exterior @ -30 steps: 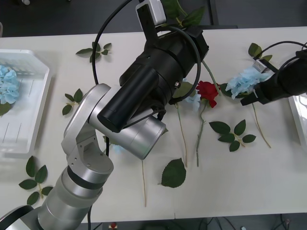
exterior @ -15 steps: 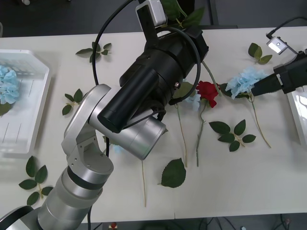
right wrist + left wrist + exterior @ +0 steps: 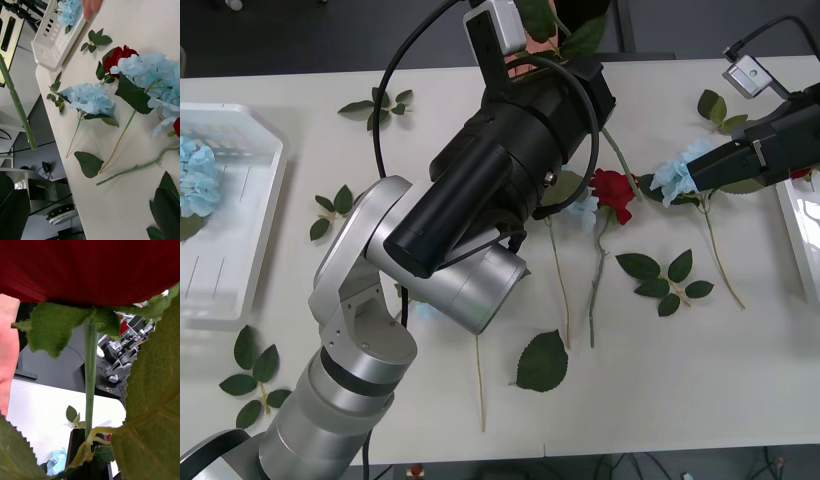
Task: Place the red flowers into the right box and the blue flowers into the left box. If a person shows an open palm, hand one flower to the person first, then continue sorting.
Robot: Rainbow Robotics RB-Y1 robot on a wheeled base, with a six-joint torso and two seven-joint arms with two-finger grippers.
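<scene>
The left arm (image 3: 480, 200) reaches up over the table's far edge, holding a red rose (image 3: 90, 266) beside a person's hand (image 3: 8, 348); its fingers' state I cannot tell. The right gripper (image 3: 700, 172) hovers low at a blue flower (image 3: 677, 172), its opening unclear too.

Matt white table (image 3: 740, 370), glossy-looking plastic left box (image 3: 250, 240), perhaps fabric red flowers (image 3: 612, 190).

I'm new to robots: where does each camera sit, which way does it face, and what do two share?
Front view: above the arms, looking forward and down at the table; left arm at centre, right tool by a blue flower.
Right wrist view: on the right wrist, looking across the table towards the left box.
Left wrist view: on the left wrist, facing a red rose close up, a person's hand beside it.
Shared: front and right wrist views both show the left box.
</scene>
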